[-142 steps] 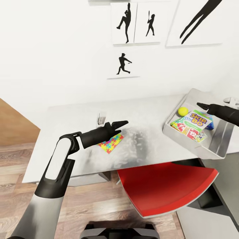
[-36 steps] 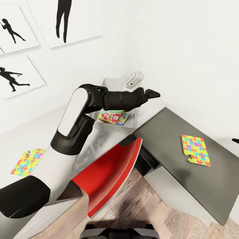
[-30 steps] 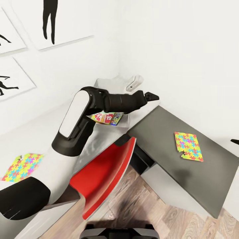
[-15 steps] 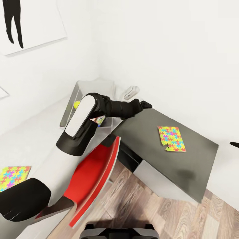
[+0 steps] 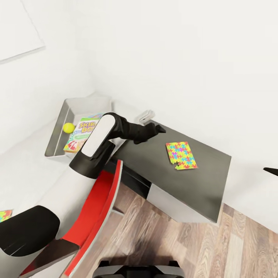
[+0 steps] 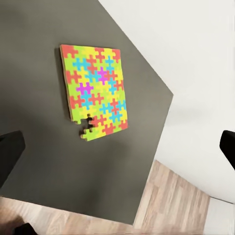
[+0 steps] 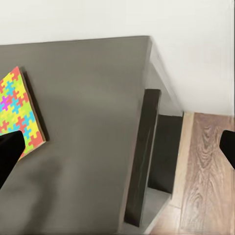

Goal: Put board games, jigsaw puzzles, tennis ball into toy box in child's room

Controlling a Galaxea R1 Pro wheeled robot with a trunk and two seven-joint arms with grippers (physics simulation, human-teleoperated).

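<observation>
Nearest the camera, a glossy red chair shell (image 5: 98, 208) curves up beside the robot's own trunk, with wood-plank floor (image 5: 162, 239) running off to the right. Just beyond it sits the lower dark grey wing of the counter (image 5: 200, 181), matte and flat, and on it lies a jigsaw puzzle (image 5: 181, 155): a thin squarish sheet of interlocking yellow, pink, blue and green pieces, with a notch of pieces missing on its near edge. The left gripper (image 5: 157, 129) hangs over the wing, up and to the left of the puzzle and clear of it; the left wrist view looks down on the sheet between two dark fingertips set wide apart, nothing between them. The right gripper (image 7: 117, 147) is spread wide too, empty, over the wing's right end. Farther left, on the pale grey counter top, the toy box (image 5: 58, 123), a light grey bin with flared walls, already holds the tennis ball (image 5: 68, 127) and a printed board game (image 5: 83, 129).

The risk here is likely the sheet's thinness: lying flush on a smooth top, it offers little edge, so fingers may skid over it or push it off the wing's edge.
</observation>
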